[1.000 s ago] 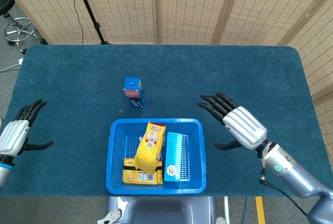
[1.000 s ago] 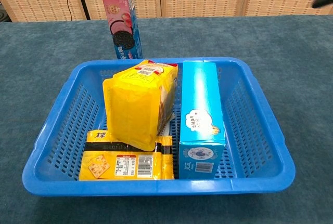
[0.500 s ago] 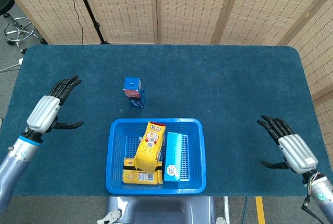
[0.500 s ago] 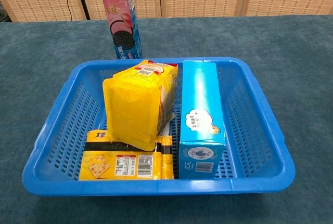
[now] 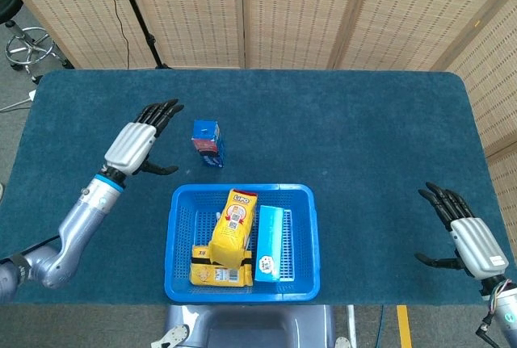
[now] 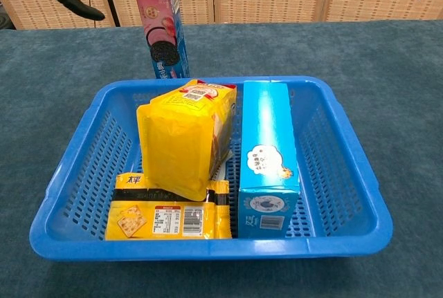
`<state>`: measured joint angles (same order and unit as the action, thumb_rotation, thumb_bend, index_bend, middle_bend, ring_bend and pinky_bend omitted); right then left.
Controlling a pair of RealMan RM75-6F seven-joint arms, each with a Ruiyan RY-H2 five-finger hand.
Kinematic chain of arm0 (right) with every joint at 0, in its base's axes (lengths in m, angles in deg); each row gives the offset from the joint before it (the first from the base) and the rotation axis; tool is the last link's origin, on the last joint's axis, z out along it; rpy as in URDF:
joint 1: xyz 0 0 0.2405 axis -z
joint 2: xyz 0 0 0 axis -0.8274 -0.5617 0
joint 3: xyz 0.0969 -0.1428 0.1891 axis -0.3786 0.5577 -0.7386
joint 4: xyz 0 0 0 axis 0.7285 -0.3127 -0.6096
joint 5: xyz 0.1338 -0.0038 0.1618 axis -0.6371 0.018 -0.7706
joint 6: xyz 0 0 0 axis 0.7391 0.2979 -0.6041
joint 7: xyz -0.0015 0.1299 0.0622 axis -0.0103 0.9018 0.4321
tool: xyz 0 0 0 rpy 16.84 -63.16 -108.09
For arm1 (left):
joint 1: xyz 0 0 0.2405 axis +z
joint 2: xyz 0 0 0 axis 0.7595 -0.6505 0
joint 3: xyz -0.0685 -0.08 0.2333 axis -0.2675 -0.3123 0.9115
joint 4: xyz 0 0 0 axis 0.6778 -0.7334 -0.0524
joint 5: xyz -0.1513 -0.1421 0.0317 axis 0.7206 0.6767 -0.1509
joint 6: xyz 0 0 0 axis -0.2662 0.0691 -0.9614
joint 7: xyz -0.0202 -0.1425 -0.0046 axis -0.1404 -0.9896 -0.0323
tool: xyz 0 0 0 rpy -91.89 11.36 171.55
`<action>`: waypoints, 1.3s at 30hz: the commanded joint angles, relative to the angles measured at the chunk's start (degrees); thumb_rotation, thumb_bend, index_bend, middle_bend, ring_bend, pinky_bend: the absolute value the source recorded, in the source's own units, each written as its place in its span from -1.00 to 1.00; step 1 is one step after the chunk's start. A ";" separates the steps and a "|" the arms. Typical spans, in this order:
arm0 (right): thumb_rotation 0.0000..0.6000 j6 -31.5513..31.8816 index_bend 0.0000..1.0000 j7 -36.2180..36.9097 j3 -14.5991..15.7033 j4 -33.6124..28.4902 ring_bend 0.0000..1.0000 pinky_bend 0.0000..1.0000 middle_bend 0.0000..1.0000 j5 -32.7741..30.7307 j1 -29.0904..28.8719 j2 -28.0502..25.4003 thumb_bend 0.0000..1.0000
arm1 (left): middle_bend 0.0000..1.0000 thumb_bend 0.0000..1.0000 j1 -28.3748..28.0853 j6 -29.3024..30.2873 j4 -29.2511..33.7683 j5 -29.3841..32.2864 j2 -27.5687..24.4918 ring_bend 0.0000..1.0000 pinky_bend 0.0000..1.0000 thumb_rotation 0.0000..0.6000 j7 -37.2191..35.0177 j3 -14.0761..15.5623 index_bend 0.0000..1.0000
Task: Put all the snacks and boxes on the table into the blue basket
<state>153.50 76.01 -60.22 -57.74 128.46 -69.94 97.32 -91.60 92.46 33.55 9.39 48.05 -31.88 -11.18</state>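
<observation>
So, three snacks in the blue basket [image 5: 180, 239], one cookie box [image 5: 208, 143] upright on the worktop [image 5: 363, 130] just behind it.
Inside: a tall yellow bag [image 6: 181, 141], a flat yellow cracker pack [image 6: 168, 216], a light-blue box [image 6: 266, 153]. Left hand [image 5: 133, 146] near the cookie box, fingers spread, holding nothing; right hand [image 5: 470, 241] well apart, likewise.

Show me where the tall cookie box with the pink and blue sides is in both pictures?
Head view: the tall pink-and-blue cookie box stands upright on the table, above and left of the blue plastic basket, to the right of the left hand.
Chest view: the cookie box stands top left, behind the basket's far rim.
Shared landmark: the basket.
</observation>
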 commanded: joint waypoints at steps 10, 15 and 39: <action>1.00 -2.90 -1.00 -0.78 -1.27 0.71 -1.00 -0.97 -1.00 -1.36 0.00 0.75 -1.00 | -1.00 -0.79 -13.89 -8.27 -7.72 24.43 8.31 -1.00 -0.91 1.00 18.41 -2.02 -1.00; 1.00 -3.18 -1.00 -0.76 -1.96 0.65 -1.00 -0.97 -1.00 -2.17 0.24 0.70 -1.00 | -1.00 -0.79 -16.35 -8.60 -9.31 27.33 9.98 -0.99 -0.65 1.00 20.42 -1.53 -1.00; 1.00 -3.82 -1.00 0.38 -3.89 1.22 -1.00 -0.95 -1.00 -3.07 1.11 1.55 -1.00 | 0.22 -0.10 -16.13 1.71 -5.28 26.85 10.24 0.18 0.29 1.00 21.59 -1.77 0.33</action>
<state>149.69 76.40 -64.11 -56.51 125.40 -68.82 98.87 -108.90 93.06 25.84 37.96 60.06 -9.08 -12.62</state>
